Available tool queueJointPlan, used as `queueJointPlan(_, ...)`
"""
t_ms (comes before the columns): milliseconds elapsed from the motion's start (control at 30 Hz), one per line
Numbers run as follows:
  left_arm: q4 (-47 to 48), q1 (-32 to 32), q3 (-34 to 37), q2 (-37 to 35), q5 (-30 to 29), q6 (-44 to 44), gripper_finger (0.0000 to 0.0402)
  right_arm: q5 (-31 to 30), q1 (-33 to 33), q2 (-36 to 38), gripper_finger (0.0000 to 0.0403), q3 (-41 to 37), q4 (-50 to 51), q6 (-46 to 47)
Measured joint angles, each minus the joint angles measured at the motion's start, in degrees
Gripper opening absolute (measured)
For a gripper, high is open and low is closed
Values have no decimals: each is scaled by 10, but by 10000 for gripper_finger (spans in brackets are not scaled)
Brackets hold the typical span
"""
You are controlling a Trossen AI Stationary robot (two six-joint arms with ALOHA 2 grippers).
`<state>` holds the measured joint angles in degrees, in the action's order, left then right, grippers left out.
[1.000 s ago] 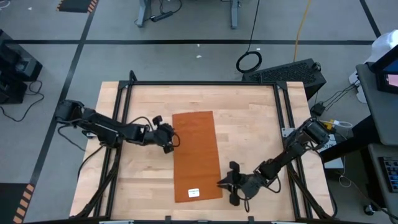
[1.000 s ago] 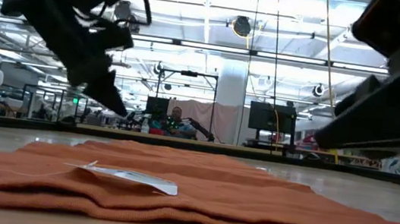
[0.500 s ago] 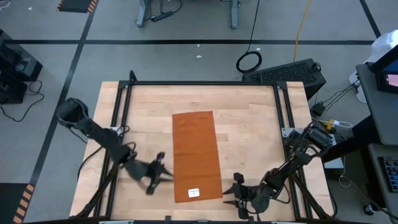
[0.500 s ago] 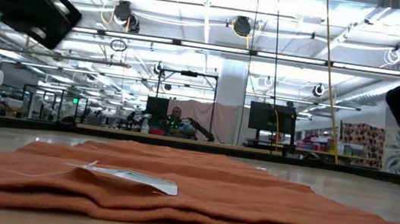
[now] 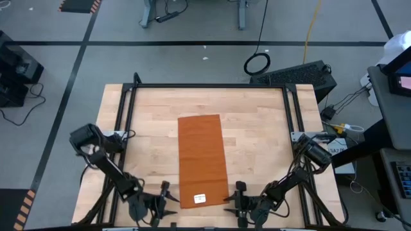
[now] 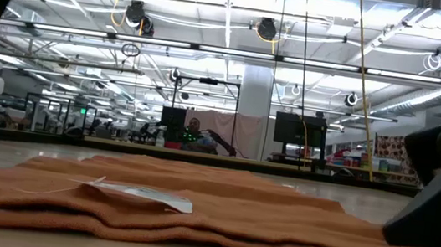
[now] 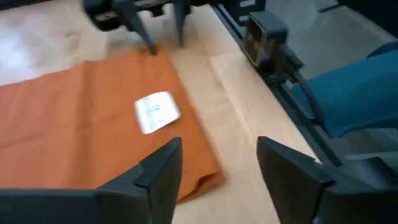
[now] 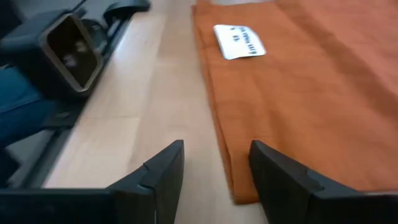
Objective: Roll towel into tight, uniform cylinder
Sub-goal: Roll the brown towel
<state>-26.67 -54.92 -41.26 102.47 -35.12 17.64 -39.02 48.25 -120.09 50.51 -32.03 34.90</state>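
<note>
Wooden counter point(image 5: 257, 135) inside a black frame, w/ a workshop hall beyond it; your landmark is the towel point(image 5: 203, 157), a rust-orange strip lying flat and lengthwise down the middle of the counter, not yet rolled at all. Its white tag point(image 5: 200, 198) sits on top, close to the near short edge. Left gripper point(image 5: 163, 204) is low at the near left corner of the towel, just beside the cloth; in its wrist view the jaws stand apart w/ nothing between them, the towel corner lying just ahead of them. Right gripper point(image 5: 239, 202) mirrors it at the near right corner, jaws likewise spread and empty, straddling the towel's near short edge in its own wrist view. Judging by that symmetric setup, both arms are placed to take the near edge at its two corners together, so the first turn starts square and the roll comes out even, not cone-shaped. Neither looks to be touching the fabric yet, tho the low view is too tight to be sure on the right side. You'll want both pinches landing level w/ each other, and the tag tucked inside the first fold. No containers on the counter, so nothing to report there.
</note>
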Motion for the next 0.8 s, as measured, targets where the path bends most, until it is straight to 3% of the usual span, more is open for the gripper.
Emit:
queueJointPlan(267,2,-10,-63,90,-35,-35,241,-39,-1,-18,171,-1,-26,-2)
queueJointPlan(600,72,-10,-66,113,-69,19,242,-28,-3,-19,171,-1,-47,1)
queueJointPlan(800,82,-4,-66,113,-56,17,208,-27,-3,-20,171,-2,-60,0)
